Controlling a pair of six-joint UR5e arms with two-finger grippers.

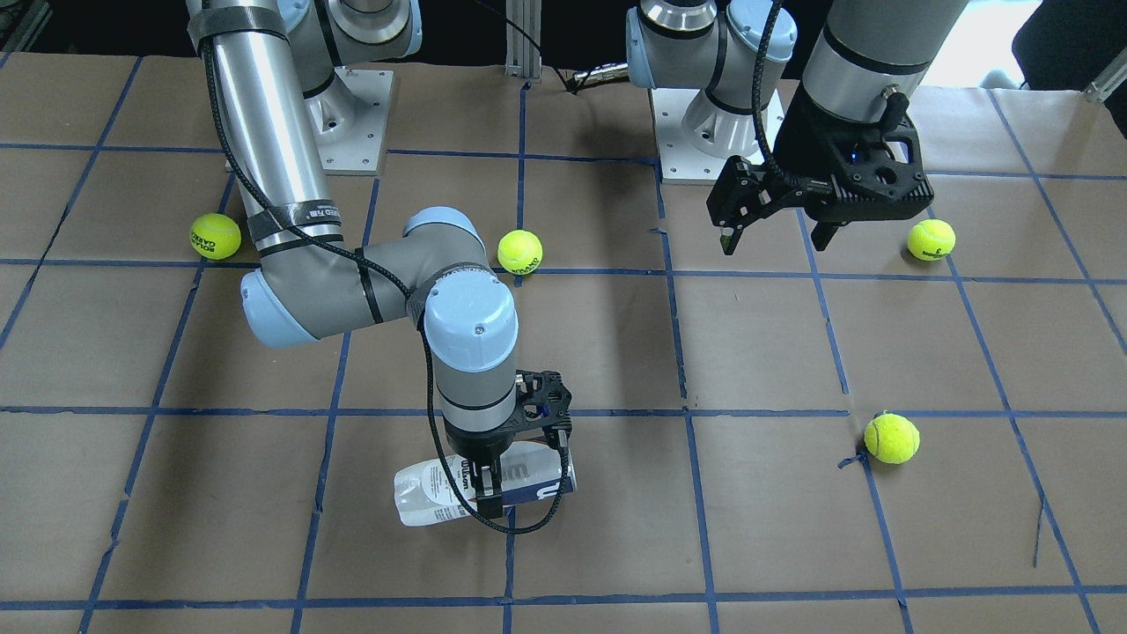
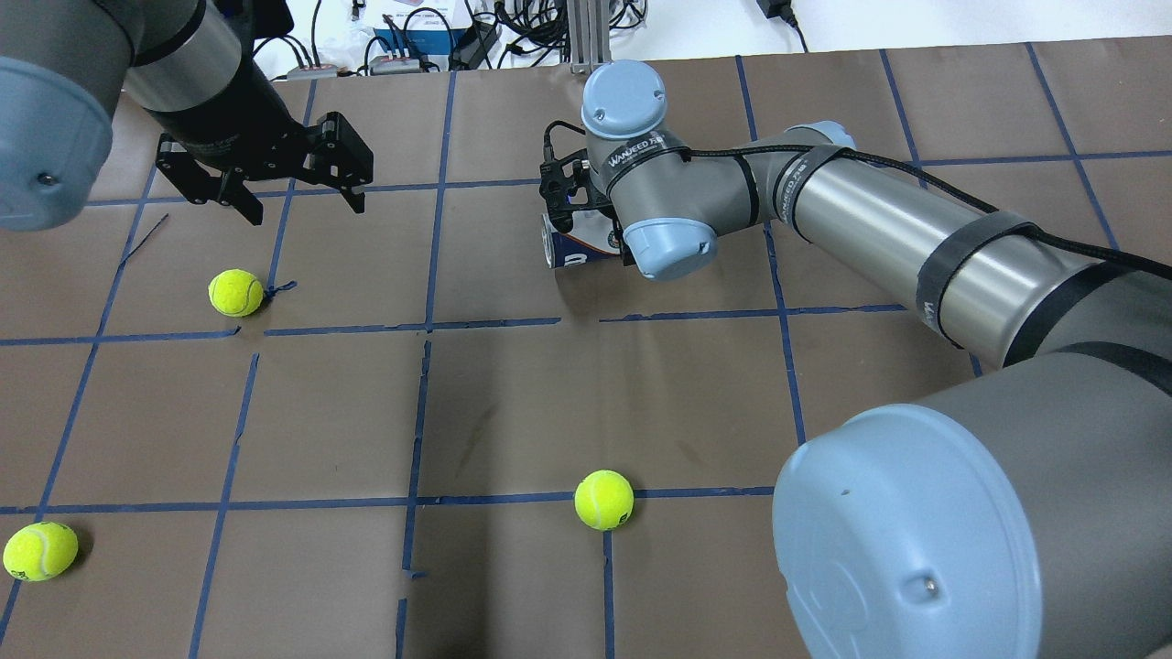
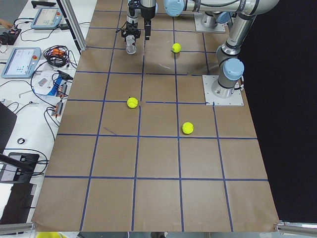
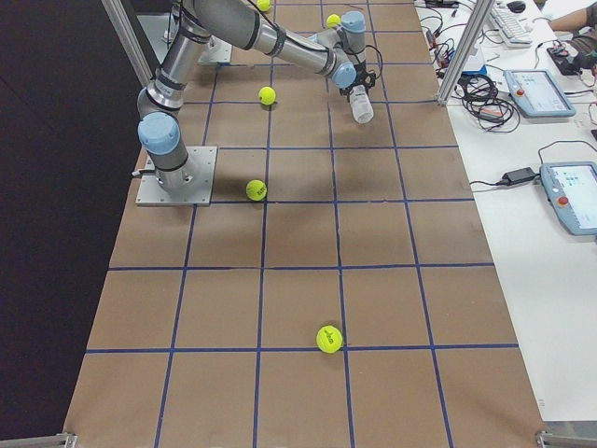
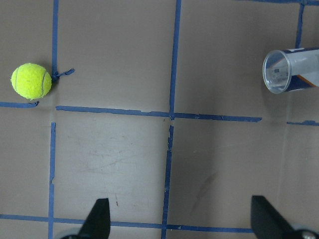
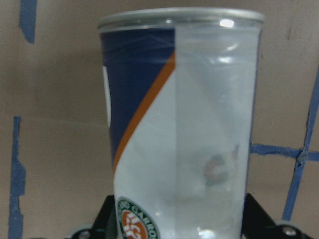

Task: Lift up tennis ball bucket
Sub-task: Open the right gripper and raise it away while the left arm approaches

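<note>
Right jaws clasp the tennis ball bucket (image 1: 423, 496), label reading Wilson.

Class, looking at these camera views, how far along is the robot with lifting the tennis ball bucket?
Done: the right hand is at the tennis ball bucket, which is held on its side. In hand: its fingers sit against both sides of the bucket in the wrist view, so the grasp looks made. Left: the rest of the lift, since only a small gap under the bucket shows yet. The left hand hangs open, apart from it.

tennis ball bucket (image 2: 575, 258): mostly behind right arm (image 2: 659, 197) overhead | clipped by left wrist view's edge
</note>
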